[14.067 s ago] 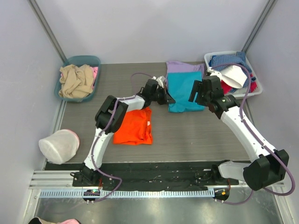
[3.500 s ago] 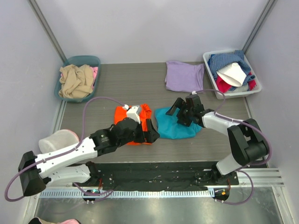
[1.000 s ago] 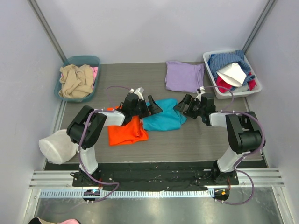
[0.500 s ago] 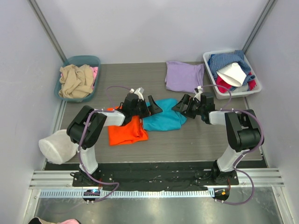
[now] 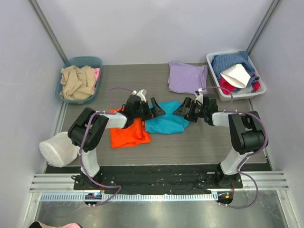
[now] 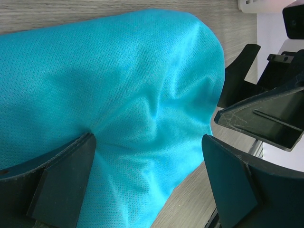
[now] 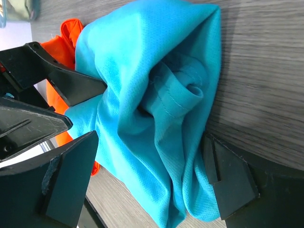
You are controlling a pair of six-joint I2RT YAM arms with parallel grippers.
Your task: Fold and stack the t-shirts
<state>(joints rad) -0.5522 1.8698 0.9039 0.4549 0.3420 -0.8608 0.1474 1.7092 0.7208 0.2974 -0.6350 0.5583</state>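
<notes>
Standing wide apart and holding nothing, the left jaws and right jaws sit at the two ends of the bunched teal t-shirt (image 5: 166,122) in the middle of the desk (image 5: 204,142), right beside the orange t-shirt (image 5: 128,135), probably so both can grab it together.

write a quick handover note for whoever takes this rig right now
Left gripper: open, at the teal t-shirt's end nearest the orange t-shirt. Right gripper: open, at its opposite end. Nothing gripped.
Teal t-shirt lies bunched mid-table; lavender t-shirt lies flat at the far edge, apart.
Done: nothing stacked. Left: fold the teal one, stack all three.
</notes>
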